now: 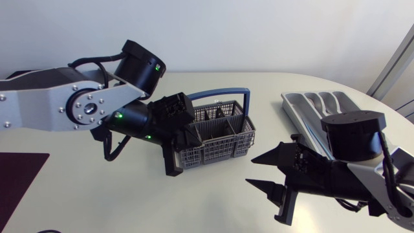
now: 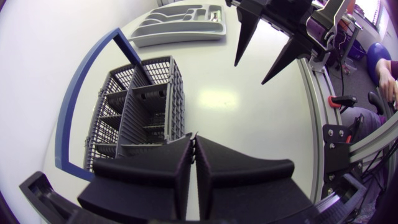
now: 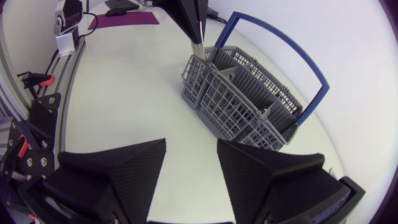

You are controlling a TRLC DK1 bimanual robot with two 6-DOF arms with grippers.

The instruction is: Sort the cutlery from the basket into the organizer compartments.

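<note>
You see your right gripper (image 3: 191,142) with fingers spread apart; ahead of it stands the grey basket (image 3: 239,102) with blue handle (image 3: 292,38), the left gripper (image 3: 198,38) pinched together above one corner

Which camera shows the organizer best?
The left wrist view: the organizer shows nearly whole, compartments visible. In the head view the right arm hides one end. The right wrist view misses it.

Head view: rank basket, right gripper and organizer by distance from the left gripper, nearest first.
1. Basket: the left gripper is right at its left front corner.
2. Right gripper: past the basket's right end, jaws open.
3. Organizer: far right of the table, beyond the right gripper.
</note>
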